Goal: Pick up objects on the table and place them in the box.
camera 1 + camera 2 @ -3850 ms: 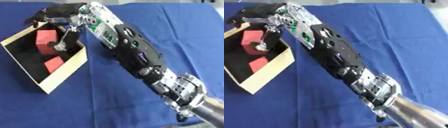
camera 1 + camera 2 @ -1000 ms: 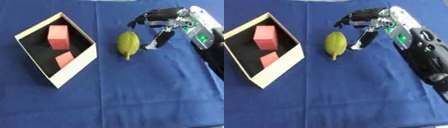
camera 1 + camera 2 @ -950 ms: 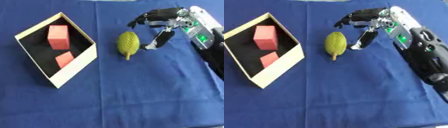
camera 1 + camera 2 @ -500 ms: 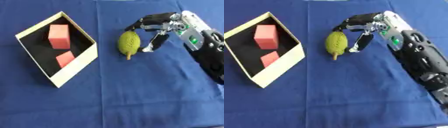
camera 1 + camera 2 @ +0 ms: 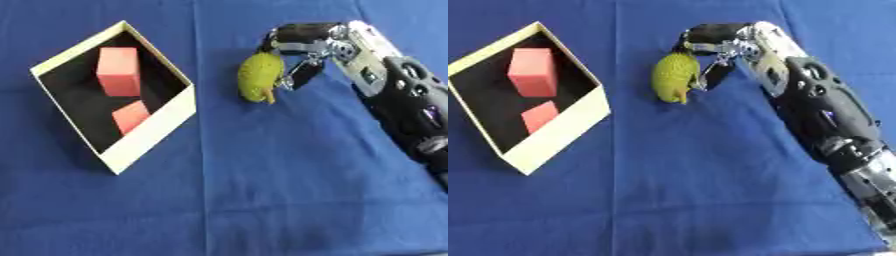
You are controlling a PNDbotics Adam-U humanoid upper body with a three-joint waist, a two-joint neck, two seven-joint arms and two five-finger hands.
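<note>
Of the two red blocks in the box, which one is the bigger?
The taller red block at the far side of the box; the small red block lies nearer its front wall.

Table covered edge to edge in blue cloth (image 5: 262,190), faint creases, soft even light

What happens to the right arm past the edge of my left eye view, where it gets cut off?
Observer: In the right eye view the right arm extends down to a silver section near the lower right corner, above the blue cloth.
Operator: Does the left hand show in that view?
Observer: No, the right eye view has only the right hand, with its fingers curled over the green fruit.
</note>
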